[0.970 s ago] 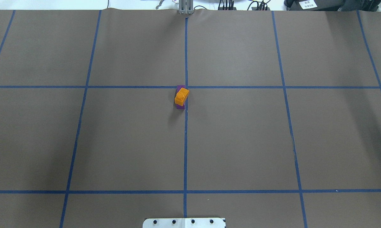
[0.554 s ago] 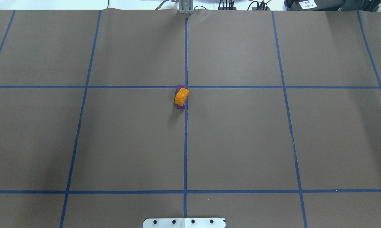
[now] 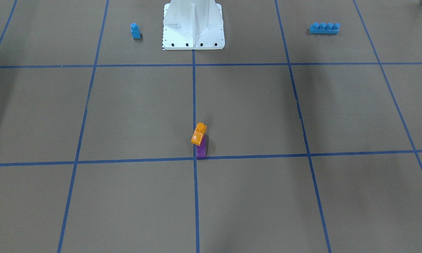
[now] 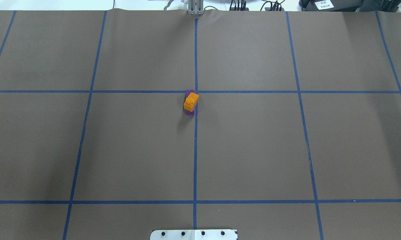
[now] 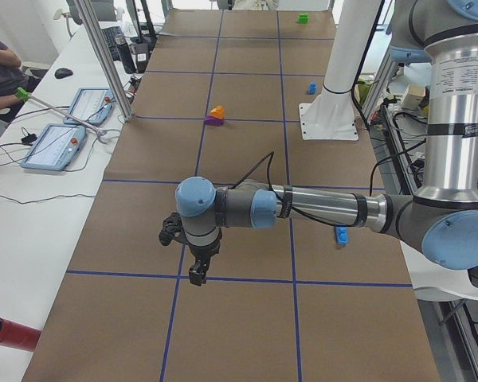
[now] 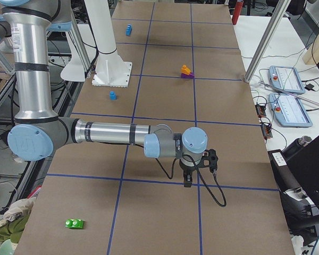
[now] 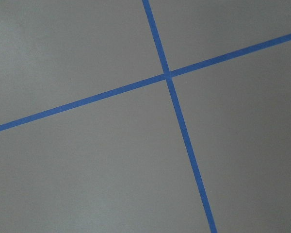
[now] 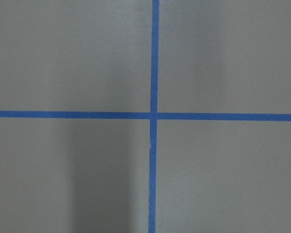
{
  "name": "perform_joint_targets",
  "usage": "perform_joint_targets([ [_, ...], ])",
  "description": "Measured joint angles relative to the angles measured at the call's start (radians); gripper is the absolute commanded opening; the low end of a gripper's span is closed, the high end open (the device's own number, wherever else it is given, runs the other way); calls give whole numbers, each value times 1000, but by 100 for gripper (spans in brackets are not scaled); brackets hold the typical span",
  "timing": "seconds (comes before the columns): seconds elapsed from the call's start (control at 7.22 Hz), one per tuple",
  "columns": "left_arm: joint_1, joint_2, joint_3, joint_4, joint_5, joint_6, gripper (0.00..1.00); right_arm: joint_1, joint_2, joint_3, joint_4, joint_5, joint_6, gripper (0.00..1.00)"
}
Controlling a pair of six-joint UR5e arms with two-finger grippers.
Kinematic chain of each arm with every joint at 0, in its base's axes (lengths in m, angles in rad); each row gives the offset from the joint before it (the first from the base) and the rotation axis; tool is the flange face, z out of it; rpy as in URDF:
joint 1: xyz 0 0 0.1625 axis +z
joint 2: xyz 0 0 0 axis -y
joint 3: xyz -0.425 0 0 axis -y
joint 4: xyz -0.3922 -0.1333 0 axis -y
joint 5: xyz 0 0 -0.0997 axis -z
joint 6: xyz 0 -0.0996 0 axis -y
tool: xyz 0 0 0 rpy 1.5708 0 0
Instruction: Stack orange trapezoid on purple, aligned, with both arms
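Observation:
The orange trapezoid (image 4: 191, 101) sits on top of the purple block (image 4: 189, 113) near the table's centre, just left of the middle tape line. It is turned slightly askew, so purple shows at both ends. The stack also shows in the front view, orange (image 3: 199, 134) over purple (image 3: 201, 150). My left gripper (image 5: 194, 274) hangs over a tape crossing far from the stack, in the left side view only. My right gripper (image 6: 187, 181) does the same in the right side view. I cannot tell whether either is open or shut. Both wrist views show only taped paper.
A small blue one-stud block (image 3: 135, 31) and a long blue four-stud brick (image 3: 324, 27) lie either side of the white pedestal (image 3: 193, 28). A green block (image 6: 74, 223) lies at the table's right end. Tablets (image 5: 54, 146) sit on the side table.

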Motion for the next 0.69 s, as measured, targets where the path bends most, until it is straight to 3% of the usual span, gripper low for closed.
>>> perform_joint_targets([
  [0.42,1,1,1,-1,2,0,100,10,-8,120,-195,-4,-14,100],
  [0.69,1,1,2,-1,2,0,100,11,-26,134,-213,-3,-16,100],
])
